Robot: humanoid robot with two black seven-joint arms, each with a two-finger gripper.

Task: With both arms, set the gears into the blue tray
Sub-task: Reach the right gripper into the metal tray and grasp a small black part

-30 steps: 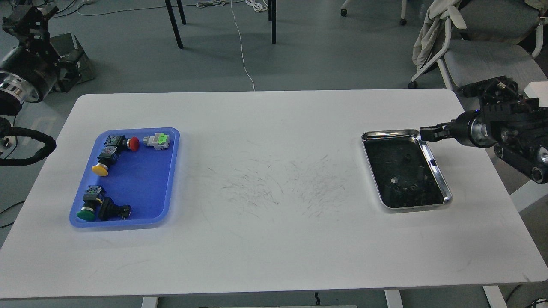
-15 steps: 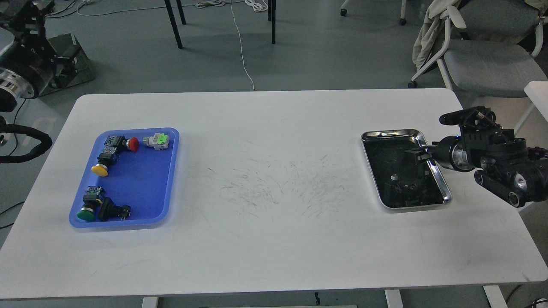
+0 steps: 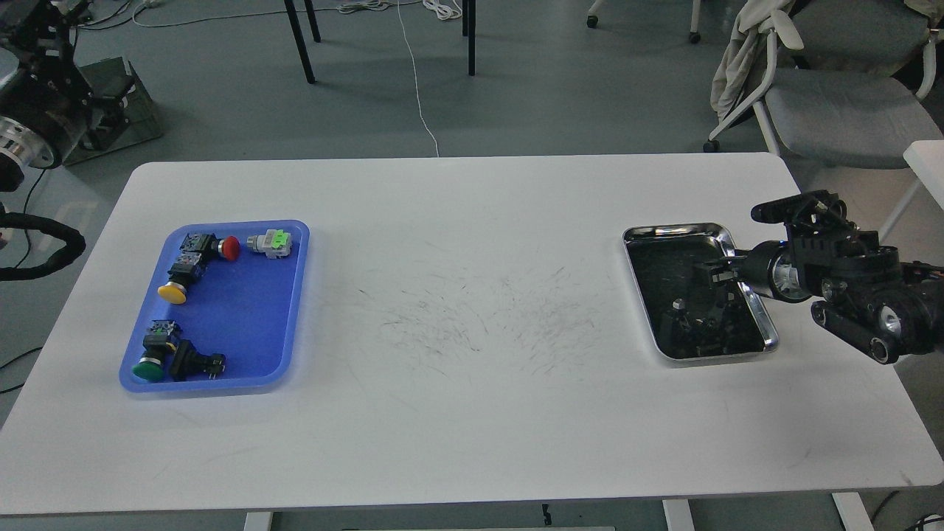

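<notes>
Two gears remain unpicked. Right gripper (image 3: 714,274) hovers over the steel tray (image 3: 767,328) (grip state unreadable); next, descend and pinch one.

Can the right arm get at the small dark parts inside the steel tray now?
Probably yes. The right gripper hangs over the steel tray, and nothing stands between it and the small dark parts inside.
</notes>
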